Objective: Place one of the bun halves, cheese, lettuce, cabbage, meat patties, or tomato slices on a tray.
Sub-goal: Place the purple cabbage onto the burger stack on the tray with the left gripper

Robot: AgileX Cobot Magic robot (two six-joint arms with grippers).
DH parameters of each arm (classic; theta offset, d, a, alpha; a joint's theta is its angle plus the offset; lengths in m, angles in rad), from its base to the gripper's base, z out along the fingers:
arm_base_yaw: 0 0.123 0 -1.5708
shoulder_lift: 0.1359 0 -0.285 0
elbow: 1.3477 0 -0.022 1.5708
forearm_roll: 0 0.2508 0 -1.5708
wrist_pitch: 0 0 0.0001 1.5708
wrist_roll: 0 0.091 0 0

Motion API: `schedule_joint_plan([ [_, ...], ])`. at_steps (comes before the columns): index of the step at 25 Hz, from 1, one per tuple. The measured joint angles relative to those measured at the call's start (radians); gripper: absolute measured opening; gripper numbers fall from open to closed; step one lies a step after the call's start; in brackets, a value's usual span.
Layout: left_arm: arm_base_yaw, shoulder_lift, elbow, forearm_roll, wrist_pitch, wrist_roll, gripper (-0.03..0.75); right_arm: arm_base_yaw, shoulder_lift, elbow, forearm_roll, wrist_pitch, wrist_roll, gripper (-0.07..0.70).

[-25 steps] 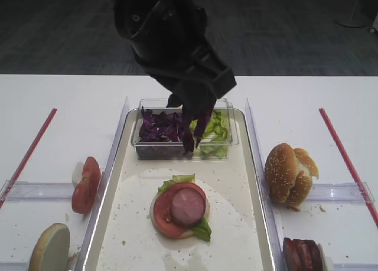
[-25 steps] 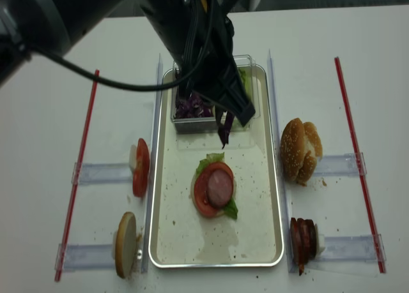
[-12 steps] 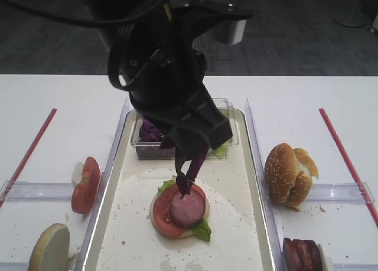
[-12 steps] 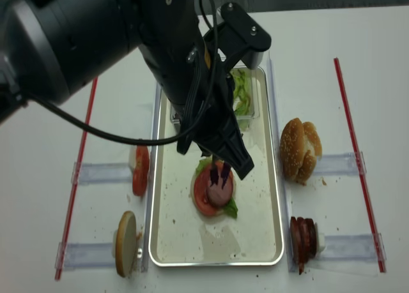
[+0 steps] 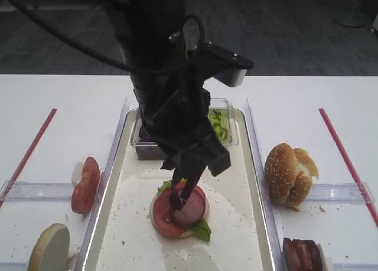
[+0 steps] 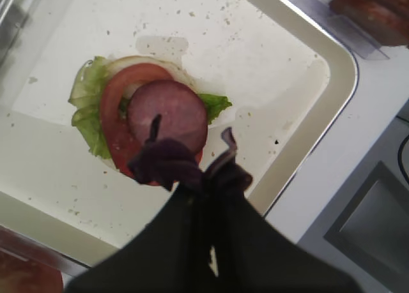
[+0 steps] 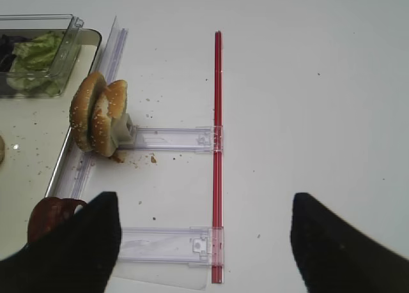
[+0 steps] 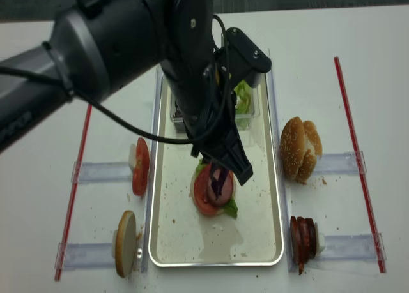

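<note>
Left wrist: crinkly purple cabbage [image 6: 167, 163] shreds above round meat patty [image 6: 167, 113].

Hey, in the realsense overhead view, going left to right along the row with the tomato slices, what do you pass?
Left red strip → tomato slices → tray rim → stacked burger → bun halves → right red strip.

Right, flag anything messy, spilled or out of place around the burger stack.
Crumbs speckle the tray floor, and a pale wet-looking smear sits beside the stack. A few crumbs also lie on the table by the bun halves. Otherwise nothing stands out: the left gripper holds cabbage over the patty.
</note>
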Motion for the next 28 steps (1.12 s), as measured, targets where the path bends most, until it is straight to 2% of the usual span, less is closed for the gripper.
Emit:
schedule_joint_plan([
  [4,0.009,0.059,0.0,0.007,-0.025,0.01,0.019,0.0,0.0,0.0,0.0,0.0,0.0,0.571],
  [9,0.058,0.095,0.0,0.009,-0.08,0.014,0.019,0.0,0.0,0.0,0.0,0.0,0.0,0.571],
  [12,0.077,0.11,0.0,0.005,-0.093,0.023,0.019,0.0,0.0,0.0,0.0,0.0,0.0,0.571],
  [18,0.086,0.137,0.0,-0.083,-0.093,0.086,0.019,0.0,0.0,0.0,0.0,0.0,0.0,0.571],
  [28,0.086,0.164,0.0,-0.092,-0.053,0.096,0.018,0.0,0.0,0.0,0.0,0.0,0.0,0.571],
])
